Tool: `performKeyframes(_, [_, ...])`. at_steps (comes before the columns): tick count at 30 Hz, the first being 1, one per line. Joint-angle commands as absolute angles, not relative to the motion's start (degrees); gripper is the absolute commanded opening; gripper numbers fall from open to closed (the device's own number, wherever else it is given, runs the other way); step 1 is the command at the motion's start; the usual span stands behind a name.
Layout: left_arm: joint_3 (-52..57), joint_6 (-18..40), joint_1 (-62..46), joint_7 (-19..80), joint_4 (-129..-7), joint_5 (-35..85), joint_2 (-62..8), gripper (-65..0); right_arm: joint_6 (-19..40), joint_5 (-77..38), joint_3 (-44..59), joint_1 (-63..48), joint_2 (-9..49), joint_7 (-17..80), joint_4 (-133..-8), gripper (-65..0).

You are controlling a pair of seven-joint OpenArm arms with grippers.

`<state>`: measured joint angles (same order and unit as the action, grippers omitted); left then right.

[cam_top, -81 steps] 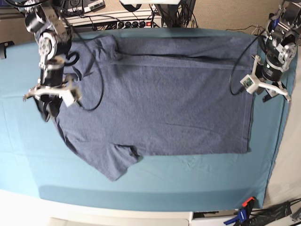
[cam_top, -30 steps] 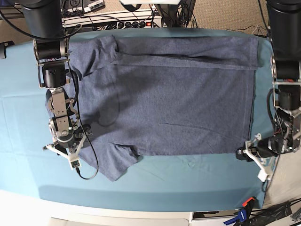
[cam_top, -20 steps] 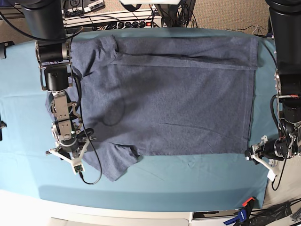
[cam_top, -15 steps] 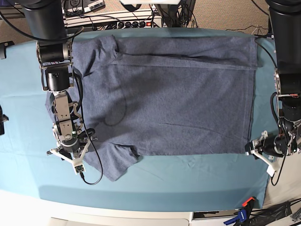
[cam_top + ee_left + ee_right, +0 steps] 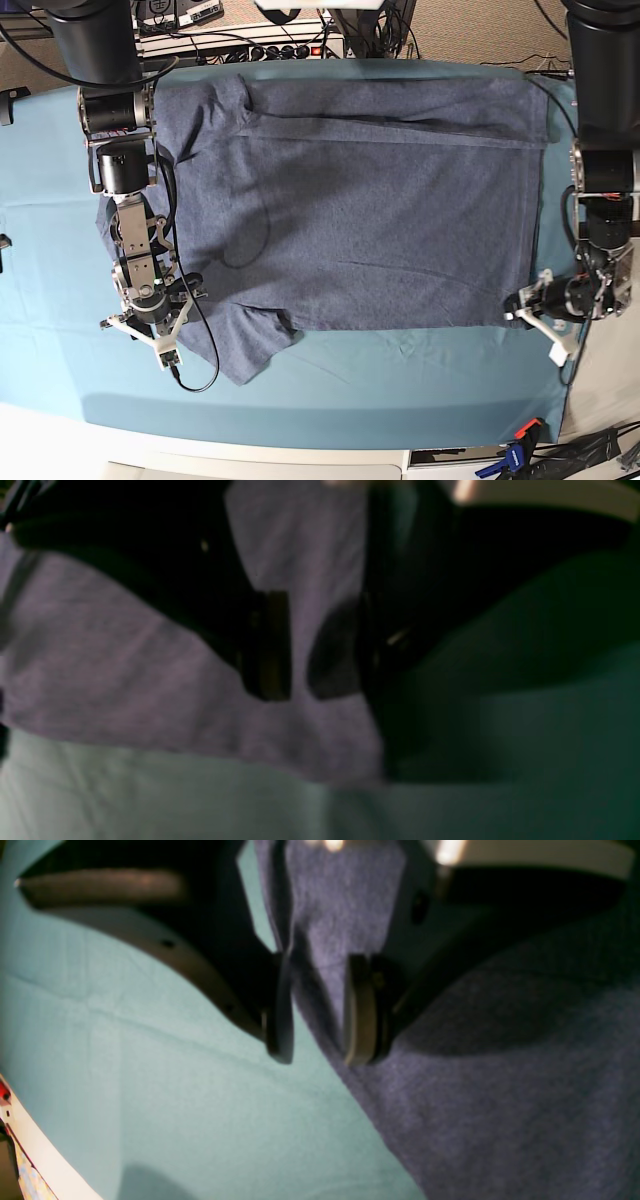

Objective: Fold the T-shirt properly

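Note:
The dark blue-grey T-shirt (image 5: 360, 210) lies spread flat on the teal table cloth (image 5: 400, 390), its far long edge folded over and one sleeve (image 5: 250, 345) pointing toward the near edge. My right gripper (image 5: 140, 325) is low at the shirt's left end beside that sleeve. In the right wrist view it (image 5: 318, 1057) stands open, astride the shirt's edge (image 5: 305, 970), with cloth (image 5: 500, 1090) under one finger. My left gripper (image 5: 525, 308) is at the near right hem corner. The blurry left wrist view shows it (image 5: 325, 680) open over that corner (image 5: 345, 750).
A power strip and cables (image 5: 250, 45) run behind the far table edge. A blue and orange clamp (image 5: 515, 455) sits at the near right corner. A strip of teal cloth (image 5: 60, 260) shows left of the shirt and along the front.
Both arms came from the far side of the table down to the shirt's near edge. Over the last half second my right gripper has barely shifted, my left has moved a little left onto the hem corner, and the shirt lies as before.

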<state>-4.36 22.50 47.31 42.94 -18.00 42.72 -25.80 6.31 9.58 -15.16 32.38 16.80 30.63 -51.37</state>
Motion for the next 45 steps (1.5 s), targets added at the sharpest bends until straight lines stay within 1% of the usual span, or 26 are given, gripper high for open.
performKeyframes(1, [-4.21, 22.55, 48.62, 43.48, -18.48, 42.89, -25.67, -41.8, 5.85, 9.91, -14.9, 34.41, 17.28, 29.85, -52.4, -46.5])
performKeyframes(15, [-4.21, 23.9, 48.75, 41.52, -18.81, 42.83, -24.95, -41.8, 5.82, 9.93, -14.9, 34.28, 17.32, 29.93, -52.4, -46.5])
performKeyframes(18, [-4.21, 25.45, 48.77, 41.23, -18.87, 42.85, -24.95, -41.9, 5.85, 9.93, -14.9, 34.26, 17.32, 29.93, -52.4, -46.5])
performKeyframes(23, [-4.21, 25.61, 48.77, 40.56, -18.87, 42.87, -24.95, -46.6, 5.85, 9.93, -14.9, 34.26, 17.32, 29.93, -52.4, -46.5])
performKeyframes(27, [-4.21, 26.76, 48.9, 40.38, -18.92, 42.87, -24.95, -47.1, 5.85, 9.93, -14.9, 34.26, 17.32, 29.93, -52.4, -46.5])
performKeyframes(28, [-4.21, 27.22, 49.08, 40.25, -18.92, 42.87, -24.95, -49.0, 5.82, 9.93, -14.9, 34.26, 17.32, 29.93, -52.4, -46.5])
performKeyframes(29, [-4.21, 27.33, 49.21, 40.05, -18.92, 42.87, -24.95, -52.9, 5.82, 9.93, -14.9, 34.26, 17.32, 29.87, -52.4, -46.5])
performKeyframes(31, [-4.21, 27.59, 49.56, 39.72, -18.92, 42.87, -24.95, -65.0, 5.8, 9.93, -14.9, 34.26, 17.32, 29.5, -52.4, -46.5])
performKeyframes(33, [-4.21, 28.62, 49.87, 39.46, -18.92, 42.89, -24.93, -65.0, 5.78, 9.93, -14.87, 34.11, 17.32, 28.12, -52.4, -46.5])
performKeyframes(36, [-4.21, 28.62, 50.06, 39.35, -18.92, 42.89, -24.91, -65.0, 5.65, 9.96, -14.9, 33.65, 17.32, 26.04, -52.4, -46.5])
performKeyframes(39, [-4.21, 28.62, 50.17, 39.35, -18.92, 42.87, -24.95, -65.0, 5.56, 10.11, -14.87, 33.3, 17.32, 27.44, -52.4, -46.5])
performKeyframes(40, [-4.21, 28.62, 50.17, 39.35, -18.92, 42.87, -24.95, -65.0, 5.58, 10.11, -14.87, 33.34, 17.32, 27.7, -52.4, -45.6])
performKeyframes(41, [-4.21, 28.62, 50.17, 39.35, -18.92, 42.87, -24.91, -65.0, 5.58, 10.11, -14.87, 33.39, 17.34, 27.64, -52.4, -41.4])
performKeyframes(43, [-4.21, 28.64, 50.17, 39.35, -18.92, 42.87, -24.91, -65.0, 5.58, 10.59, -14.87, 33.5, 17.47, 26.5, -52.38, -30.6])
performKeyframes(44, [-4.21, 28.64, 50.17, 39.35, -18.92, 42.87, -24.93, -65.0, 5.56, 10.55, -14.87, 33.47, 17.52, 25.71, -52.38, -28.0])
performKeyframes(45, [-4.21, 28.64, 50.17, 39.38, -18.92, 42.87, -24.93, -65.0, 5.54, 10.55, -14.85, 33.47, 17.67, 25.26, -52.38, -27.8])
